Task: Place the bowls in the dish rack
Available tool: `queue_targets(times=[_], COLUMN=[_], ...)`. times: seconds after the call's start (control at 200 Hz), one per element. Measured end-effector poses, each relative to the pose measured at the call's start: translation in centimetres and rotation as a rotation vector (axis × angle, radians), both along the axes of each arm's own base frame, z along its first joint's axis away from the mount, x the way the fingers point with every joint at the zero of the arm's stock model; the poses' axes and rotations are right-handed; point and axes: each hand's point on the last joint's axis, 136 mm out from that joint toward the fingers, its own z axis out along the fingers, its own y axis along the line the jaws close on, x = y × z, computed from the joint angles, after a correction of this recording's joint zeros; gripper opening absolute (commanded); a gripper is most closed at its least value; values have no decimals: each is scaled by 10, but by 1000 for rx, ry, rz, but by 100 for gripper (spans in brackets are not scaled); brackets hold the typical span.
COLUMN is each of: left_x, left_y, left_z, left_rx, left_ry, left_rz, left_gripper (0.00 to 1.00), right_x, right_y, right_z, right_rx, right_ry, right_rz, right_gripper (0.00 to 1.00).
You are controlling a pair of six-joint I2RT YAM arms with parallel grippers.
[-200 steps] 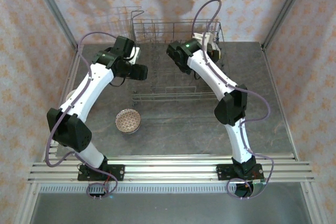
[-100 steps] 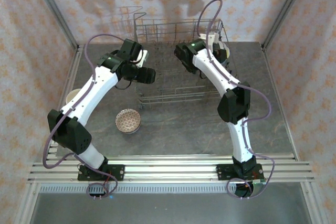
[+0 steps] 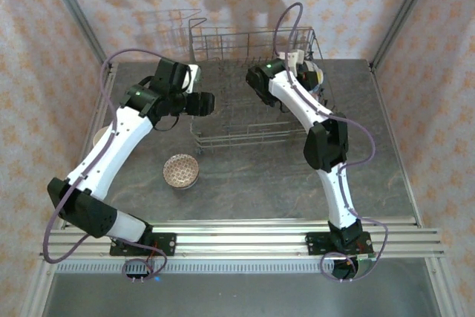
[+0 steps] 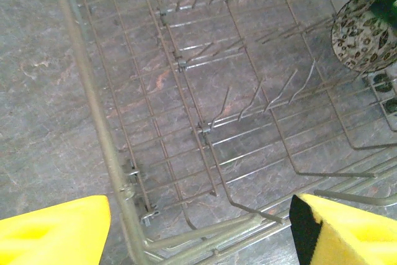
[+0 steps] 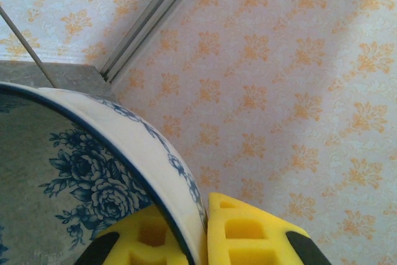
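The right end effector [image 5: 197, 233] is clamped on the rim of a blue-flowered bowl [image 5: 93, 172], one finger inside and one outside. In the overhead view it hangs at the upper right, over the right end of the dish rack [image 3: 245, 137].

The step in hand looks like setting this bowl into the rack. To do it well:
- Keep the clamp firm and lower the bowl on edge into a gap between two rows of tines [image 4: 248, 100], not onto their tips.
- Let go only once the rim rests on the wire floor and a tine props the bowl up.
- Draw the fingers straight up and out, so they don't drag the bowl or snag the wires.

The left end effector [image 4: 198, 231] has its fingers well apart and holds nothing. It hangs over the rack's left edge, left of centre in the overhead view. It would do best to stay out of the way.

The left wrist view shows a speckled bowl [image 4: 363, 35] at its upper right, in the rack. This is not the clamped bowl.

Counted:
- **Bowls:** at least four. One is clamped, a speckled one is in the rack, a patterned bowl [image 3: 181, 171] sits on the counter [image 3: 260, 183] at lower centre-left, and a cream bowl [image 3: 99, 136] is half hidden behind the left arm at the left edge.
- **Rack:** one.
- **Arms:** two.
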Motion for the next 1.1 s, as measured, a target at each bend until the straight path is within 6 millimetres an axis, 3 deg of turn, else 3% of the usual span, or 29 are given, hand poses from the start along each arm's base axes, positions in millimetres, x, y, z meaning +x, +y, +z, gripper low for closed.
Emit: queue_targets(times=[0.46,0.701,0.901,1.101], left_x=[1,-3,-9,-14], left_y=[43,46,48,49], left_z=[16,16,11,15], left_rx=[-58,-64,-68,-74], left_ry=[-50,-52,-43,-57], left_rz=[143,152,159,158], left_gripper=[78,78,78,78], right_x=[2,0,3,4], right_y=[2,12,27,31], right_z=[-22,-28,-48,-48], right_rx=[-38,-54,-93,-110], right_ry=[61,68,107,101], right_rz=[1,24,55,67], right_gripper=[1,1,1,0])
